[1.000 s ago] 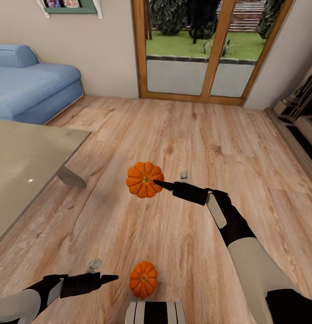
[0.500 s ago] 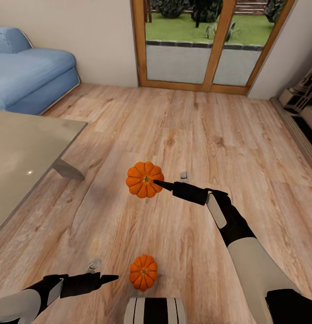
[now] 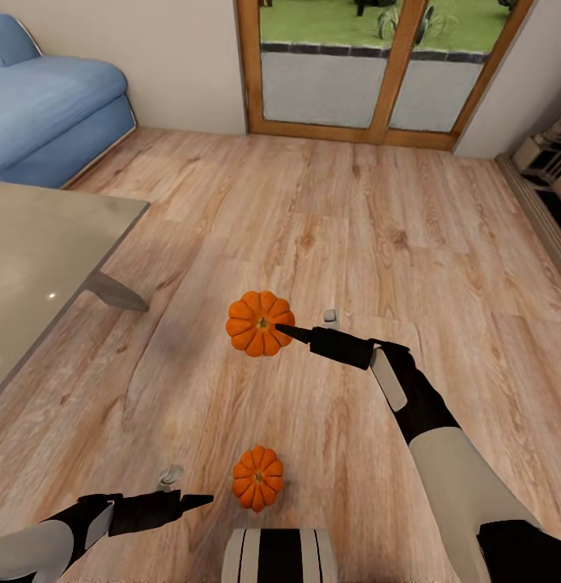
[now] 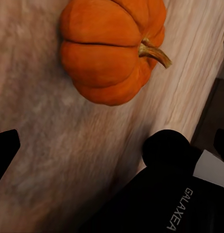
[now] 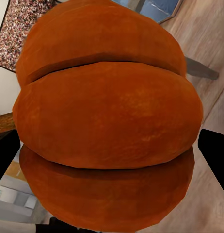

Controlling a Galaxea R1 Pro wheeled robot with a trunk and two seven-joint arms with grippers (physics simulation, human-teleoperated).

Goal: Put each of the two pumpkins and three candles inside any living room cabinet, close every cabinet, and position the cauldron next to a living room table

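Pumpkin (image 3: 260, 323) in right tool (image 3: 282, 329) (fingertips hidden)

A light wood plank floor (image 3: 337, 210) fills the frame; one orange pumpkin (image 3: 258, 478) sits on it at lower centre, while a glass-topped table (image 3: 37, 267) stands on it at left.

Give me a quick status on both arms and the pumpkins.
Right tool shut on upper pumpkin. Left tool open, beside second pumpkin on the floor. Nothing between them.
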